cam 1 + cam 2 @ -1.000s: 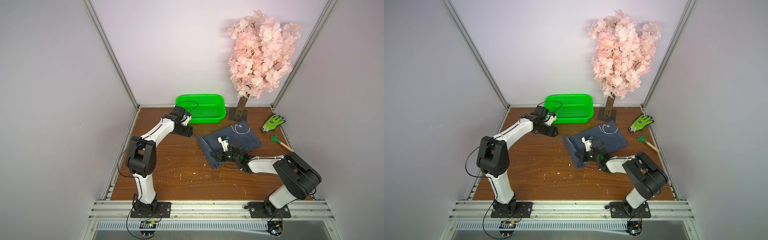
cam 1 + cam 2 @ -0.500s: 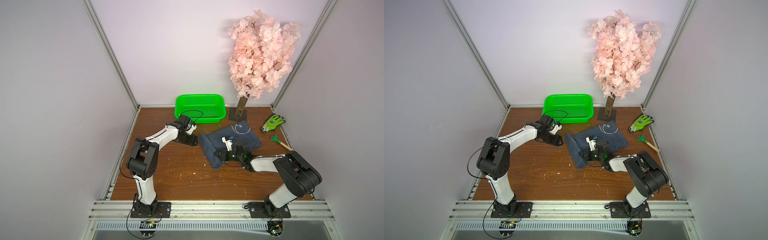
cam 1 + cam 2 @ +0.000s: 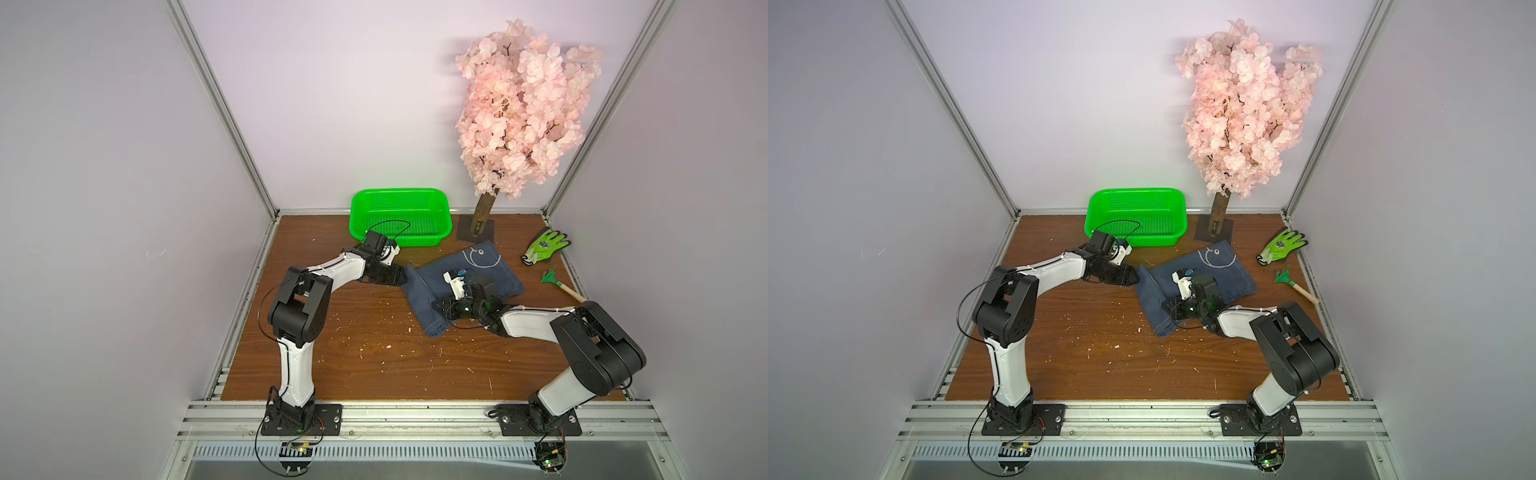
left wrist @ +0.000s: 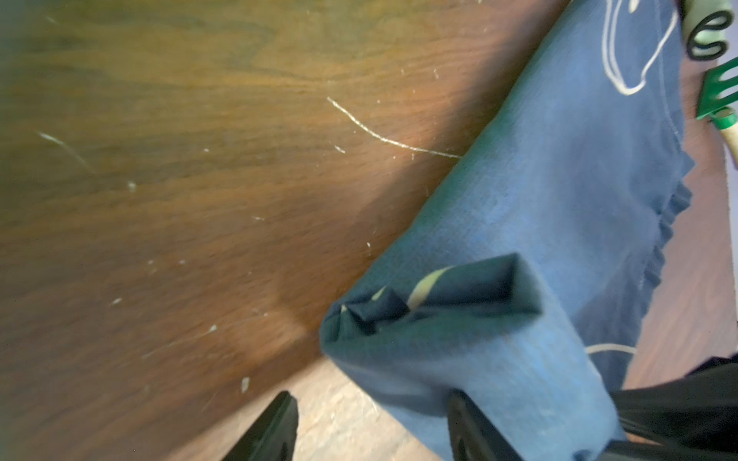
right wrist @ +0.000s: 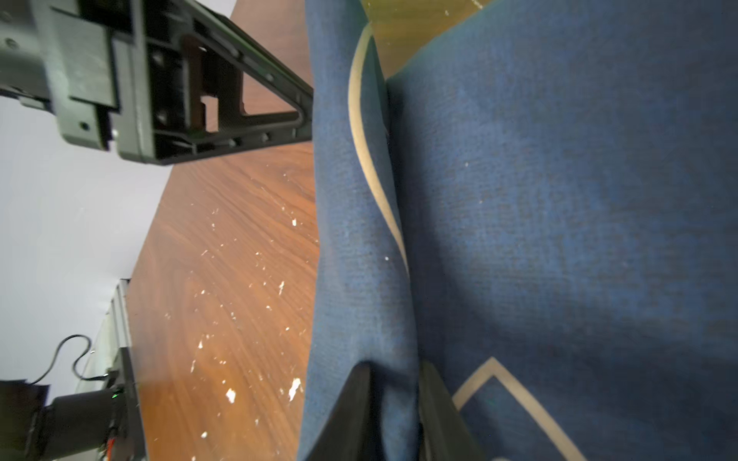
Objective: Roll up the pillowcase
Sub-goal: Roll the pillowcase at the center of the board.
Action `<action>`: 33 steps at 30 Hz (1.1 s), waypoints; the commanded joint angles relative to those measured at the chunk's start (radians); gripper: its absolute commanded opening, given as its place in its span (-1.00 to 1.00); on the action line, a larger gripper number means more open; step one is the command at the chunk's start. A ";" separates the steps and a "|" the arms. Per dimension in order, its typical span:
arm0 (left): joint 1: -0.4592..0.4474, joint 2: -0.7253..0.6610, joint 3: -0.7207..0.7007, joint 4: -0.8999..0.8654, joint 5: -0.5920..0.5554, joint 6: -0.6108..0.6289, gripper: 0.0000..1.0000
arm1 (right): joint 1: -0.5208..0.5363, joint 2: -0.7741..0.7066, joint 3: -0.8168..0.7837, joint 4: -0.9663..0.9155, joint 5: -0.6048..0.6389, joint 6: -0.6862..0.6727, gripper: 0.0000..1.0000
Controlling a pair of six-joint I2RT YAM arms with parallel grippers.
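Observation:
The navy pillowcase (image 3: 505, 278) (image 3: 1233, 278) lies right of the table's middle, its left edge rolled into a thick ridge (image 4: 459, 359). My left gripper (image 3: 401, 276) (image 4: 371, 399) is open at the far end of that roll, with one finger on the cloth and one over bare wood. My right gripper (image 3: 435, 307) (image 5: 395, 369) sits lower on the roll. Its jaws stand narrowly apart around a raised fold of cloth (image 5: 371, 239), and a dark gap shows beside one finger.
A green basket (image 3: 355, 216) stands at the back, just behind my left wrist. A pink blossom tree (image 3: 523, 108) rises at the back right. A green work glove (image 3: 544, 245) and a small rake (image 3: 561, 284) lie by the right wall. White crumbs dot the wood.
My left arm came down from beside the basket to the roll's far end. The right jaws, shut a second ago, have parted a little on the fold.

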 commanded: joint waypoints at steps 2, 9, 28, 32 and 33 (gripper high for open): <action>-0.016 0.053 0.058 -0.007 -0.035 0.004 0.25 | -0.003 -0.023 0.042 -0.042 0.043 -0.068 -0.42; -0.037 0.120 0.109 -0.059 -0.089 0.036 0.22 | 0.001 -0.089 0.069 -0.160 0.099 -0.146 -0.30; -0.059 0.208 0.210 -0.176 -0.168 0.075 0.09 | 0.250 -0.197 0.081 -0.388 0.436 -0.384 -0.44; -0.059 0.195 0.224 -0.179 -0.170 0.082 0.09 | 0.251 -0.155 0.096 -0.405 0.443 -0.429 -0.54; -0.059 0.189 0.229 -0.180 -0.166 0.085 0.09 | 0.254 -0.145 0.101 -0.409 0.442 -0.431 -0.57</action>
